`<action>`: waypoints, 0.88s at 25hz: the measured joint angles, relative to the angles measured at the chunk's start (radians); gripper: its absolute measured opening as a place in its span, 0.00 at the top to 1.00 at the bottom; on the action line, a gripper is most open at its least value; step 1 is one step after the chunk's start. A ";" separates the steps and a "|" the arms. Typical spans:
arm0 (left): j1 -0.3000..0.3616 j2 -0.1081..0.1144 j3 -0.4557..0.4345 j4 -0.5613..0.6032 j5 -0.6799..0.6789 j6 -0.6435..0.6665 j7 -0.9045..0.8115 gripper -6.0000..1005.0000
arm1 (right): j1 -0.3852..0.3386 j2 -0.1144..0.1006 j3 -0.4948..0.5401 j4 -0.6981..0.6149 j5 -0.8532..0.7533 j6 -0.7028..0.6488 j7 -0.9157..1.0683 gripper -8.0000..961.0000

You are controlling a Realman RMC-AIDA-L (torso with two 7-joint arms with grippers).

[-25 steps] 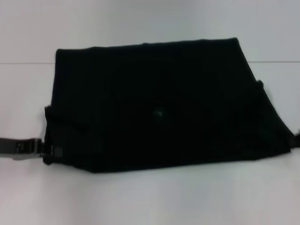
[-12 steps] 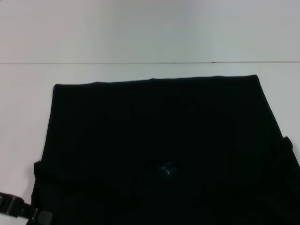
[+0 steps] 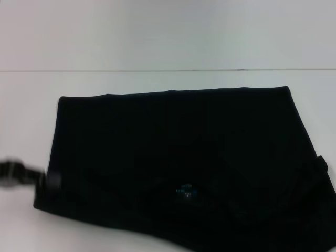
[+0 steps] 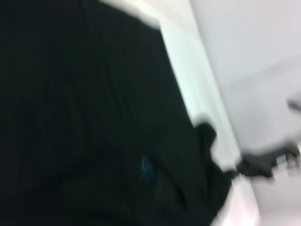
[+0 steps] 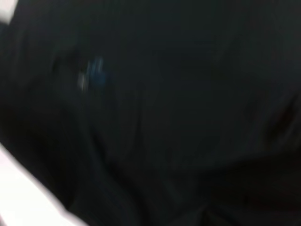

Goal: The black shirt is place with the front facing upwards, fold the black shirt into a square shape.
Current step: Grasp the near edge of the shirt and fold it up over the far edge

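The black shirt [image 3: 178,152] lies on the white table as a wide folded band, its small blue neck label [image 3: 185,191] facing up near the front edge. My left gripper [image 3: 50,181] is at the shirt's left front corner, shut on the cloth there. In the left wrist view my right gripper [image 4: 240,168] shows farther off, gripping the opposite side edge beside a raised bump of cloth [image 4: 207,134]. The right wrist view is filled by the shirt [image 5: 178,117], with the label [image 5: 94,73] close by. No chest lettering shows.
White table [image 3: 157,42] stretches beyond the shirt, with a thin seam line [image 3: 131,70] across it. A bare strip of table [image 3: 26,131] lies to the shirt's left. The shirt's front right part runs out of the head view.
A second ago the shirt was farther away. Its near edge then came toward me and out of view. Now that edge has gone back and up, along with my left gripper.
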 joint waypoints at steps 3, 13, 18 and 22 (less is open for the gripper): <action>-0.014 0.015 -0.113 -0.002 0.000 -0.072 -0.052 0.94 | 0.019 -0.022 0.111 0.000 0.021 0.049 0.040 0.98; -0.027 0.002 -0.285 -0.070 -0.050 -0.446 -0.103 0.93 | 0.056 -0.011 0.160 0.091 0.304 0.439 0.150 0.98; -0.041 -0.045 -0.277 -0.086 -0.088 -0.590 -0.079 0.92 | 0.072 0.036 0.152 0.127 0.367 0.616 0.139 0.97; -0.067 -0.061 -0.275 -0.087 -0.092 -0.645 -0.068 0.92 | 0.078 0.063 0.149 0.129 0.370 0.685 0.132 0.97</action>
